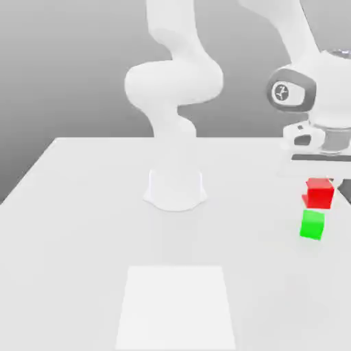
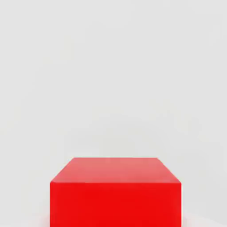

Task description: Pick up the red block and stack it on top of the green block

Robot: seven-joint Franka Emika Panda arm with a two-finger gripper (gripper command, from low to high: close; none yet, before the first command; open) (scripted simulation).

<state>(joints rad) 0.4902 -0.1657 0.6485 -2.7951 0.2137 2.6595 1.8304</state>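
Carrying red block clamped in gripper, hanging just above green block at 4 o'clock; pick done, lowering and release left.

The arm runs off the top edge of the exterior view, so its upper links are cut away, and the hand is clipped by that view's right edge. The fingers are too faint against the pale counter to make out. In the hand view the red block is cut off by the picture's edge, its lower part and underside out of sight.
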